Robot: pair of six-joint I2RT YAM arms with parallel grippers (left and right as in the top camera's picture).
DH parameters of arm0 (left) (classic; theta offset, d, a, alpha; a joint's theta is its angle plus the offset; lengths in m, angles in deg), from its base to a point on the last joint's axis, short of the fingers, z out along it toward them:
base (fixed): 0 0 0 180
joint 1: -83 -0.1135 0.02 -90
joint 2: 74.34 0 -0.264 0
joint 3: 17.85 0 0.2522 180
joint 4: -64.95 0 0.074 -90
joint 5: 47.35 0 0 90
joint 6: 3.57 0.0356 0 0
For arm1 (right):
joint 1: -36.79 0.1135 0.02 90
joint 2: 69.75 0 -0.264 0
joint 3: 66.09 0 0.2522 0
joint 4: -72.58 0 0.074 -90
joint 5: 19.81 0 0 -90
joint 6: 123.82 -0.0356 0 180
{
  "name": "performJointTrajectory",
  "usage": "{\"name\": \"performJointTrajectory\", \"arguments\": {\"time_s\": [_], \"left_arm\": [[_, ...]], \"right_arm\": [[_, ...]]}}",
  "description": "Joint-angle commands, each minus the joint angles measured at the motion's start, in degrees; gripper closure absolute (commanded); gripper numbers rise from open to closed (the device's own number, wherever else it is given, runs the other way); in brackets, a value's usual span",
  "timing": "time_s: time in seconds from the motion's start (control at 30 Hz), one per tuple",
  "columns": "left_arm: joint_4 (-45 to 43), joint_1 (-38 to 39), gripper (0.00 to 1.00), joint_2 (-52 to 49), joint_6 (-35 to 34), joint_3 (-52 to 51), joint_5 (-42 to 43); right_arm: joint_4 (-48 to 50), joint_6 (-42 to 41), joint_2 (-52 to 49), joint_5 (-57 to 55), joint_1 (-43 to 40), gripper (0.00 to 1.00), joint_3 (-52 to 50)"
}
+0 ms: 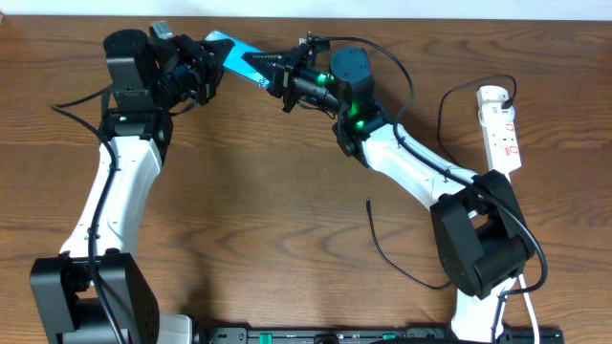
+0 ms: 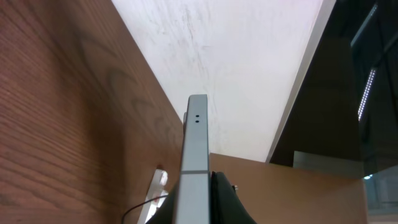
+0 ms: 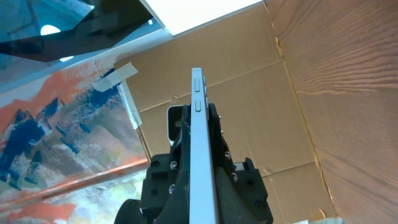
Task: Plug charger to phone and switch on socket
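Overhead: phone (image 1: 237, 57) at top centre, held off the table between left gripper (image 1: 204, 70) and right gripper (image 1: 284, 81), both clamped on it, prob. to steady its port. Charger (image 1: 382, 250) lies lower right, unplugged; socket (image 1: 500, 127) at right edge.
L wrist: phone edge-on, centre.
R wrist: same, edge-on, pinched.

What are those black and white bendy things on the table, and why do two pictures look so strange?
They are two robot arms. One picture looks down from above. The strange two come from cameras on each wrist, staring along the thin grey edge of the teal-blue rectangular phone. The left gripper and the right gripper both hold it up, one at each end. On the brown wooden table lie the long thin black charger cable, loose, and the white power strip socket.
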Motion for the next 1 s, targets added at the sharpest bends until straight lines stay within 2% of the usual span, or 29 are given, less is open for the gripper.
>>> {"name": "performJointTrajectory", "arguments": {"time_s": [0.0, 0.33, 0.47, 0.57, 0.7, 0.83, 0.9, 0.97], "left_arm": [[-0.6, -0.1, 0.93, 0.1, 1.7, 0.4, -0.4], [-0.6, -0.1, 0.93, 0.1, 1.7, 0.4, -0.4], [-0.6, -0.1, 0.93, 0.1, 1.9, 0.4, -0.4], [-0.6, -0.1, 0.93, 0.1, 2.1, 0.4, -0.4], [-0.6, -0.1, 0.93, 0.1, 2.1, 0.4, -0.4], [-0.6, -0.1, 0.93, 0.1, 2.2, 0.4, -0.8], [-0.6, -0.2, 0.93, 0.1, 3.2, 0.4, -0.8], [-0.5, -0.2, 0.93, 0.1, 3.8, 0.4, -0.8]], "right_arm": [[0.2, -0.2, 0.3, 1.5, 1.4, 0.99, 0.8], [0.2, -0.2, 0.3, 1.5, 1.6, 0.97, 0.8], [1.0, 2.3, 0.3, 1.5, 1.6, 0.8, 0.8], [1.0, 2.4, 0.3, 1.7, 1.6, 0.55, 0.8], [1.0, 2.4, 0.3, 1.8, 1.6, 0.48, 0.8], [1.0, 2.4, 0.3, 1.9, 1.6, 0.32, 0.8], [1.0, 4.8, 0.3, 1.9, 1.2, 0.03, 0.8], [1.0, 8.7, 0.3, 2.1, 0.4, 0.01, 0.8]]}}
